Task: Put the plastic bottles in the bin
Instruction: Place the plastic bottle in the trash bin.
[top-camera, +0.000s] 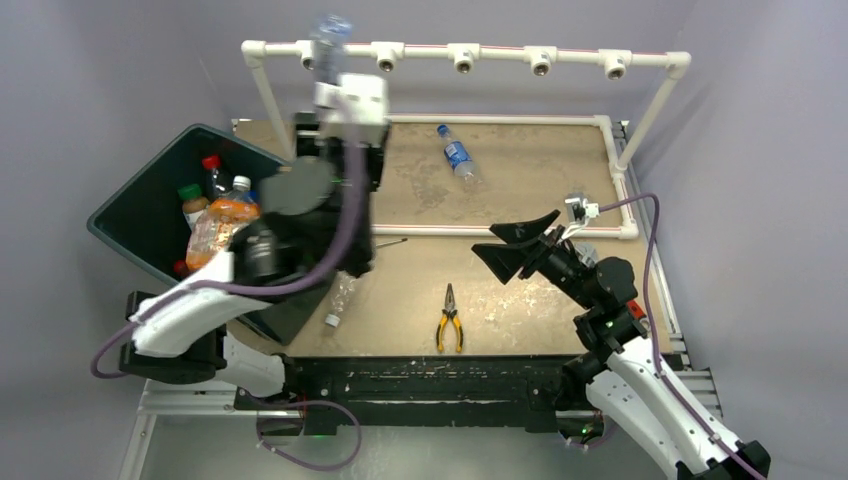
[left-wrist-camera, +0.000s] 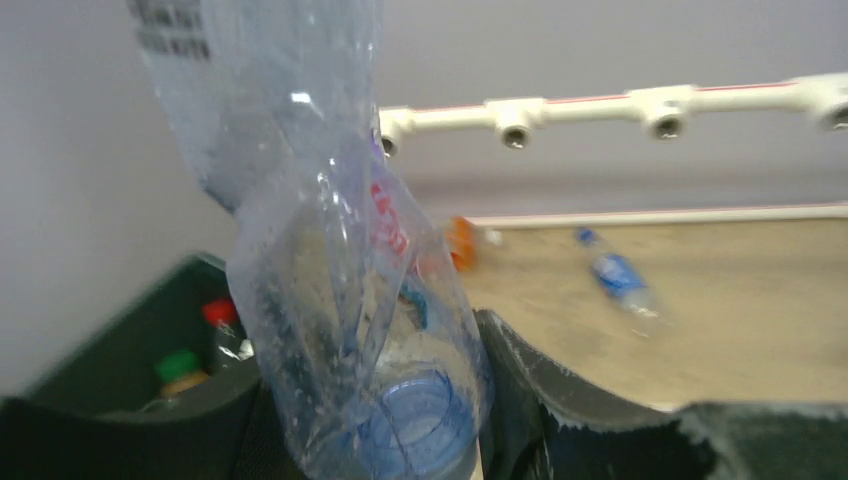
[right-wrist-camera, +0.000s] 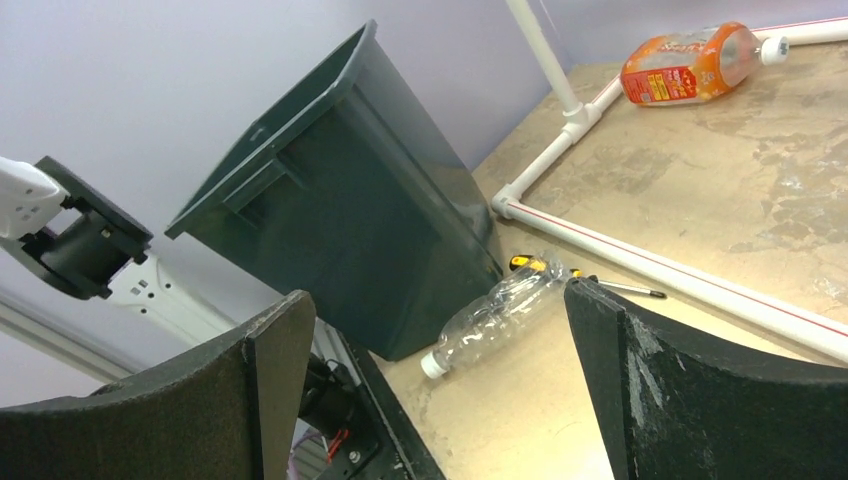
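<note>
My left gripper (top-camera: 338, 75) is raised beside the bin, shut on a crumpled clear plastic bottle (left-wrist-camera: 330, 290) with a blue cap that sticks up above it (top-camera: 330, 30). The dark bin (top-camera: 140, 215) at the left holds several bottles, among them an orange one (top-camera: 215, 232). A blue-labelled bottle (top-camera: 457, 153) lies on the far table. A clear, white-capped bottle (top-camera: 340, 300) lies near the bin's foot (right-wrist-camera: 495, 315). An orange bottle (right-wrist-camera: 690, 65) lies by the white pipe. My right gripper (top-camera: 512, 247) hangs open and empty over the middle of the table (right-wrist-camera: 437, 300).
Yellow-handled pliers (top-camera: 449, 325) lie near the front edge. A thin yellow-handled screwdriver (right-wrist-camera: 590, 280) rests beside the clear bottle. A white PVC pipe frame (top-camera: 460, 55) stands over the back and its rails (top-camera: 500, 231) cross the table.
</note>
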